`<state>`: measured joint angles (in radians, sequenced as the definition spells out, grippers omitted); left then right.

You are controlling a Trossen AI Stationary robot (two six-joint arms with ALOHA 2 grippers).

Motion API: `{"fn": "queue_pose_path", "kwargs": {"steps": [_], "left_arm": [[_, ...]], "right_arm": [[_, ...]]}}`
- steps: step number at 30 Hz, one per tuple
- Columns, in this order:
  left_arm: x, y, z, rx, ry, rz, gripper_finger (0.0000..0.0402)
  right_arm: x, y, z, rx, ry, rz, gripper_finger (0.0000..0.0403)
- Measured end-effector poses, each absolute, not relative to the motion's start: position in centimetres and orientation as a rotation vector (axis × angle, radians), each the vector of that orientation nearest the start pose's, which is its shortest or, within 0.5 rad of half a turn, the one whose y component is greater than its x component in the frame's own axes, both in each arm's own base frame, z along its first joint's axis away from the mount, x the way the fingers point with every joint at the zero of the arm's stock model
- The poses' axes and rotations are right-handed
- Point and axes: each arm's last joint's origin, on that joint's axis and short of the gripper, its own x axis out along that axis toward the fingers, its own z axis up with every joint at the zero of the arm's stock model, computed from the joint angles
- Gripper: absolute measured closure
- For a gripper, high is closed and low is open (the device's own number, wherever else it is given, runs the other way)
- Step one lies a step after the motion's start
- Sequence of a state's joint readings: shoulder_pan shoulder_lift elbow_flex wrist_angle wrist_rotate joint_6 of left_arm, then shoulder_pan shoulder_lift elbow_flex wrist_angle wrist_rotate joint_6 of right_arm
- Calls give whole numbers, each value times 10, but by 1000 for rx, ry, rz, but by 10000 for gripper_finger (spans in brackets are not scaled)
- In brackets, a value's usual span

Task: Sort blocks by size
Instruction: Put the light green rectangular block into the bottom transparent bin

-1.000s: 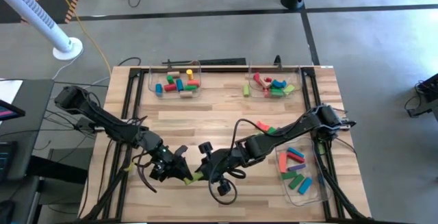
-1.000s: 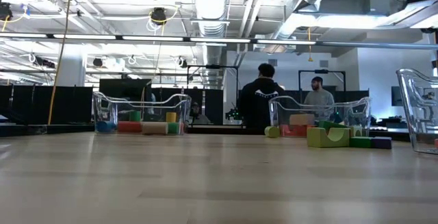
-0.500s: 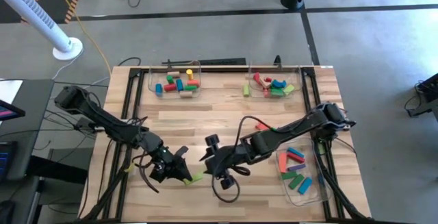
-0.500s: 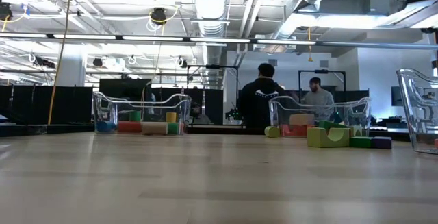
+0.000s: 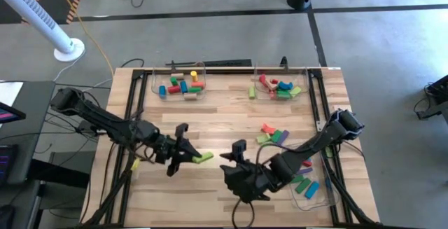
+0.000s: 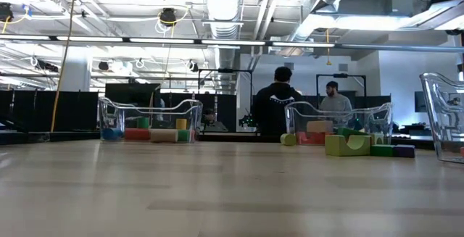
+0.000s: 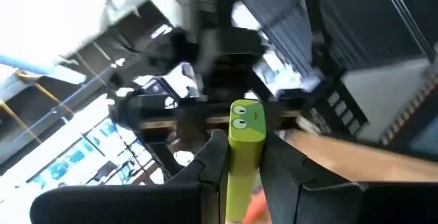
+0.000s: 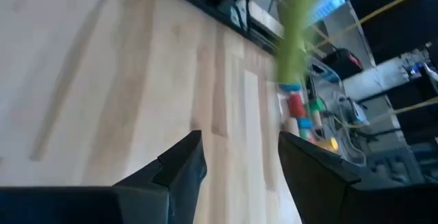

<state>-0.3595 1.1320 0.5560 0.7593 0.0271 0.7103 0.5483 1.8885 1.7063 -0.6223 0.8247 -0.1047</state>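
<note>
Since a sec ago both arms had pulled apart: left gripper [image 5: 187, 154] had lifted toward bench centre w/ the lime-green block [image 5: 204, 157], and right gripper [image 5: 236, 164] had backed off slightly up and to the right. Left fingers [image 7: 212, 159] were clamped narrow on the block [image 7: 243, 148], which stuck out past the tips; its end face carried two printed eyes. Right fingers [image 8: 181, 162] stood apart, holding nothing, bare bench [image 8: 102, 80] beneath them. Other blocks: one batch in the far-left clear tray [image 5: 180, 85], another in and beside the far-right tray [image 5: 278, 87], several long ones in the tray on the right [image 5: 308, 180]. A red, green and purple cluster [image 5: 273, 135] lay loose on the bench near the right arm. Low view showed two people [image 6: 279, 110] standing in the room behind.
</note>
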Motion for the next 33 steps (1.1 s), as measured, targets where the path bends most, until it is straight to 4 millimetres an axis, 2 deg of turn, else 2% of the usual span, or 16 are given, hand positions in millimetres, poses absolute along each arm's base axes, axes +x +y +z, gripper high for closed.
{"fn": "queue_pose_path", "kwargs": {"steps": [4, 10, 18, 28, 33], "left_arm": [[223, -78, 286, 595, -381, -335, 346], [224, -73, 289, 515, -406, -365, 347], [224, -72, 289, 504, -402, -356, 347], [225, -70, 290, 494, -388, -282, 347], [225, -70, 290, 491, -384, -260, 347]], "right_arm": [[367, 203, 310, -579, 592, -231, 183], [375, 189, 312, -556, 574, -292, 183], [388, 175, 318, -563, 526, -324, 183], [399, 177, 319, -610, 460, -344, 187], [404, 172, 320, -609, 444, -378, 207]]}}
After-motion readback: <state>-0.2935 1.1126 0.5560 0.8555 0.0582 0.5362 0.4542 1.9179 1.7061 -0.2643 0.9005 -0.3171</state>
